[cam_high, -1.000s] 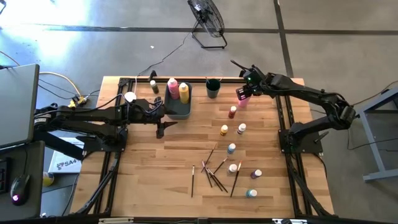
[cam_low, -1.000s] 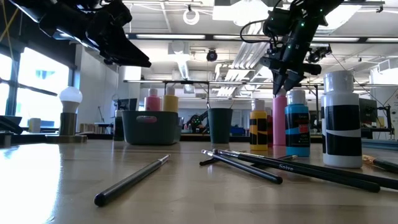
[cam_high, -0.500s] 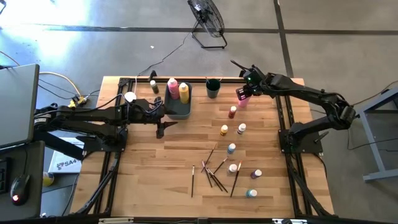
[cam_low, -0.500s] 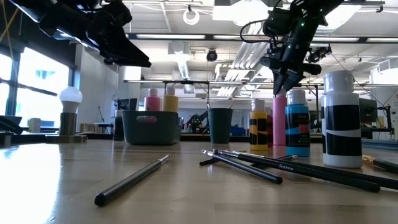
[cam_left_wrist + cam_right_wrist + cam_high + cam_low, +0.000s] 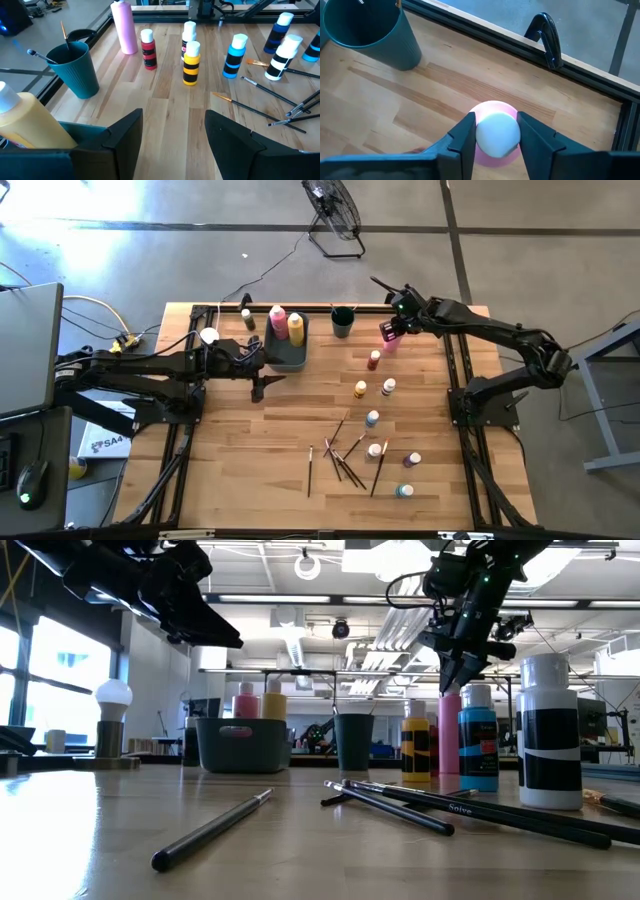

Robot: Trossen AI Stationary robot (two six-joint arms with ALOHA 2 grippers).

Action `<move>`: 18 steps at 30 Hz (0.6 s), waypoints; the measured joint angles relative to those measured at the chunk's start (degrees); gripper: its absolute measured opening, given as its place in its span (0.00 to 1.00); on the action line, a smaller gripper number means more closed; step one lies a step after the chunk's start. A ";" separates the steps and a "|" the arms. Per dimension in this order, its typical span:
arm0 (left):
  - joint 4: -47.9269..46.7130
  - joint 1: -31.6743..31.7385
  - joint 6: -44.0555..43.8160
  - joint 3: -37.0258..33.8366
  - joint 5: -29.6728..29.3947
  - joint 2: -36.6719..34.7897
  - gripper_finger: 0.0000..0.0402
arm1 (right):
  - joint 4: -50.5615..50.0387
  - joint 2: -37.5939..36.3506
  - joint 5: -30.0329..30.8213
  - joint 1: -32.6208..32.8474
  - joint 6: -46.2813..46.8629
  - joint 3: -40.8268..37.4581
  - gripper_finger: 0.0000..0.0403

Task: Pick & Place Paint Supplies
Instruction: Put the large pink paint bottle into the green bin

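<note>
Right gripper (image 5: 493,137): fingers (image 5: 461,142) flank the white cap of the pink bottle (image 5: 495,134), touching or nearly touching it on both sides; a firm pinch cannot be told. The bottle stands upright on the table (image 5: 240,450) near the far edge, right of the teal cup (image 5: 342,322), with bare wood between them. In the low view the gripper comes down onto the bottle's top from above. Left gripper (image 5: 172,137): fingers spread, nothing between them, hovering above the table just in front of the dark bin (image 5: 284,352). The bin, near the far edge, holds a pink squeeze bottle (image 5: 278,317) and a yellow one (image 5: 296,328). Just left of it stands a white knob (image 5: 209,336) on a tan base. Small white-capped bottles run in a loose line from in front of the held one toward the near right: red (image 5: 374,360), yellow-black (image 5: 360,390), white (image 5: 388,387), blue (image 5: 372,418), then others near the front. Brushes (image 5: 345,455) lie crossed in a heap at centre front. The left half of the table, ahead of the left gripper, is bare wood. A black rail runs along the far edge close behind the pink bottle.
</note>
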 joint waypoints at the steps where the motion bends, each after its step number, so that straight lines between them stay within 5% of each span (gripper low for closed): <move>1: 0.00 0.00 0.00 0.00 0.00 0.00 0.53 | 0.02 -0.22 0.02 -0.02 -0.02 0.00 0.30; 18: 0.28 0.00 0.00 0.00 0.00 -0.02 0.53 | 1.68 -4.68 0.55 2.91 -1.83 5.87 0.29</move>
